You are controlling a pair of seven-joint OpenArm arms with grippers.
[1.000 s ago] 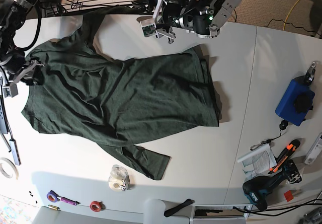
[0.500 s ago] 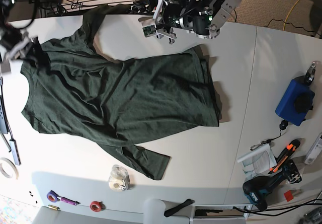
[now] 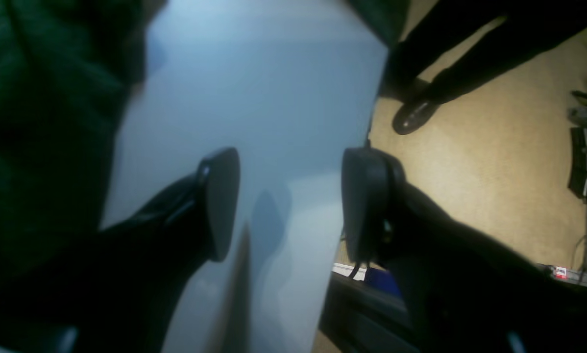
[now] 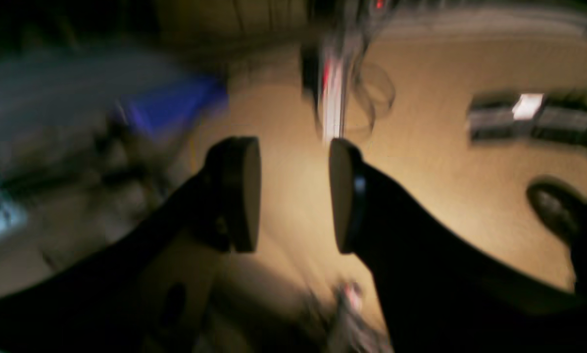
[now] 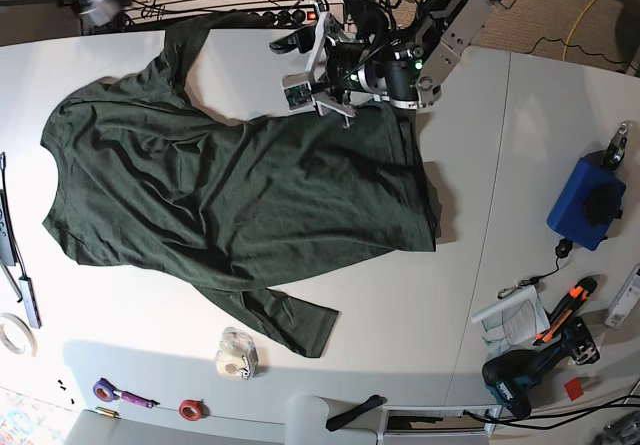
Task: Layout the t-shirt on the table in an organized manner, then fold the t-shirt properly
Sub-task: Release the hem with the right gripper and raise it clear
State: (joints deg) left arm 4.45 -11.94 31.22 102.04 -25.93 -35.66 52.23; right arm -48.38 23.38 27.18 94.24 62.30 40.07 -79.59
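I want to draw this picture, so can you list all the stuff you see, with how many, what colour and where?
t-shirt: one, dark green, spread wrinkled across the table's middle
table: one, white, under everything
tape rolls: one clear near the front edge, one red at the front left
blue box: one, right side
drill: one, black and teal, front right
papers: one small stack, white, right front
left gripper: one, black, open, above the table's back edge
right gripper: one, black, open, off the table, holding nothing
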